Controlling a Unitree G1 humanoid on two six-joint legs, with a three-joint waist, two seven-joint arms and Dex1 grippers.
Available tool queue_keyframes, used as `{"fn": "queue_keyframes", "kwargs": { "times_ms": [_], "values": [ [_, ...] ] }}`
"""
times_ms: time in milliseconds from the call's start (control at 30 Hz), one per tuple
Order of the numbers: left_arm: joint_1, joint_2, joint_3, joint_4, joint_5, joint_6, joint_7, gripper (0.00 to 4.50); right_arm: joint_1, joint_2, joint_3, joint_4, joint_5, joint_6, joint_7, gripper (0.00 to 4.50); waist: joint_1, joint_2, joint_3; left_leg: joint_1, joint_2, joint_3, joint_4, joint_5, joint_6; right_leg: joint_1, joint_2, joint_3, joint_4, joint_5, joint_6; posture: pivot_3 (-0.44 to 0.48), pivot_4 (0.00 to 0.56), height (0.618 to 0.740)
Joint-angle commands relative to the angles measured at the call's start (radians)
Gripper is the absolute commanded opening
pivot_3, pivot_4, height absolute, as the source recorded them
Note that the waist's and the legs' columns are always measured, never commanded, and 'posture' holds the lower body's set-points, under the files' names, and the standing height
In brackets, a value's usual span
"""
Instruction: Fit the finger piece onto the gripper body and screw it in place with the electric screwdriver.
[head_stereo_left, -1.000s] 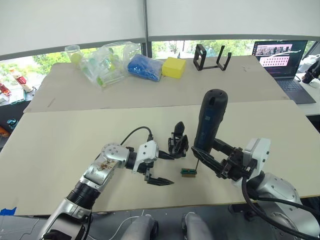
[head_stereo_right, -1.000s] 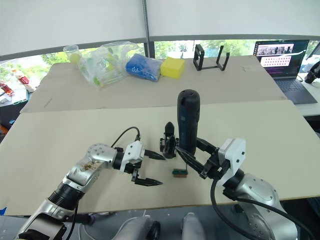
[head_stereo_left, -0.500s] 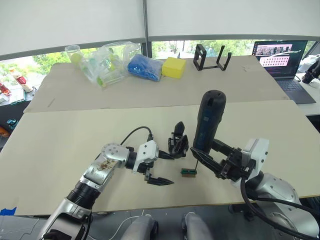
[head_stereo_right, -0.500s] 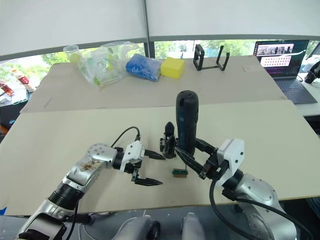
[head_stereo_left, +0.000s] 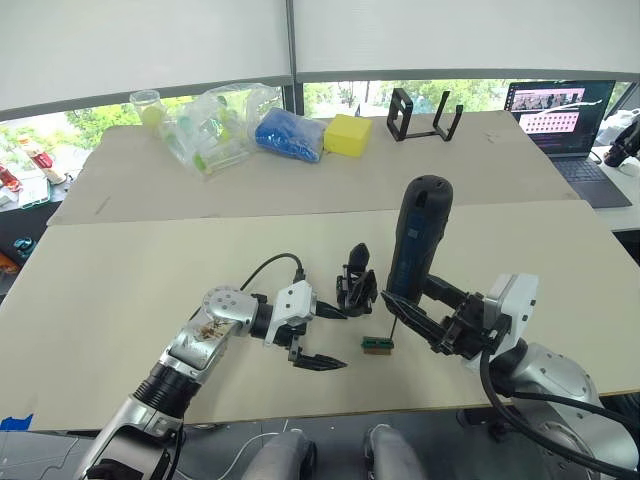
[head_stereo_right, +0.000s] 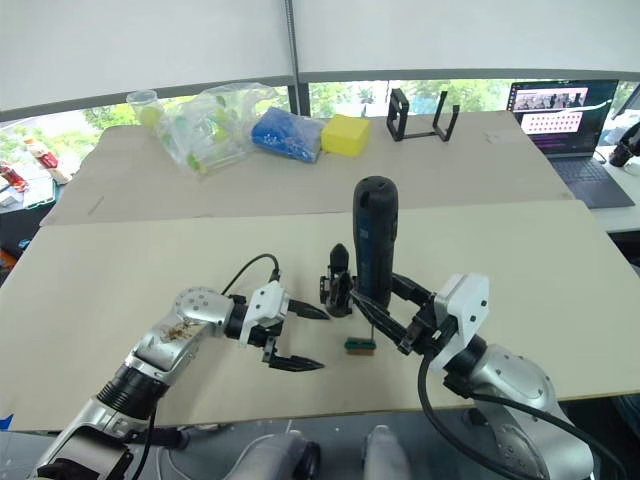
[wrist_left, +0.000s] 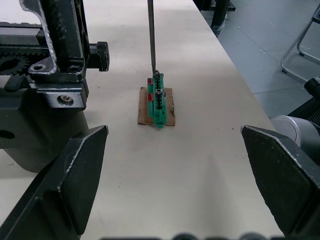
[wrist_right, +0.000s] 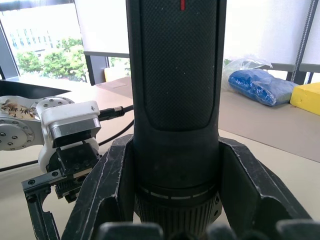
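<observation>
One electric screwdriver (head_stereo_left: 417, 240) stands upright, clamped between the right gripper's (head_stereo_left: 418, 318) two fingers, its thin bit touching one small green block (wrist_left: 158, 102) on the table (head_stereo_left: 120, 280). One gripper body (head_stereo_left: 355, 290) sits just left of the screwdriver. The left gripper (head_stereo_left: 322, 337) rests beside it, spread wide and empty. No writing is legible; a laptop (head_stereo_left: 560, 115) sits far right.

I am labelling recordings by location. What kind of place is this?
Probably an office or lab workspace: a large work table beside windows with blinds, an open laptop, and an office chair on the floor.
</observation>
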Motion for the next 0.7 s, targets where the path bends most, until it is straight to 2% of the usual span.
{"fn": "queue_keyframes", "kwargs": {
  "times_ms": [33,700],
  "values": [
    [-0.016,0.001,0.017,-0.005,0.0,-0.026,-0.001,4.5,-0.002,-0.007,-0.032,-0.049,0.02,-0.019,0.005,1.91,0.0,0.0,0.0,0.0,0.0,0.0,0.0,0.0,0.0,0.0,0.0,0.0,0.0,0.0,0.0,0.0,0.15,0.74],
    [-0.024,0.0,0.018,0.013,0.002,-0.036,-0.002,4.5,0.036,-0.009,-0.05,-0.064,0.023,-0.043,0.032,1.91,0.0,0.0,0.0,0.0,0.0,0.0,0.0,0.0,0.0,0.0,0.0,0.0,0.0,0.0,0.0,0.0,0.15,0.74]
  ]
}}
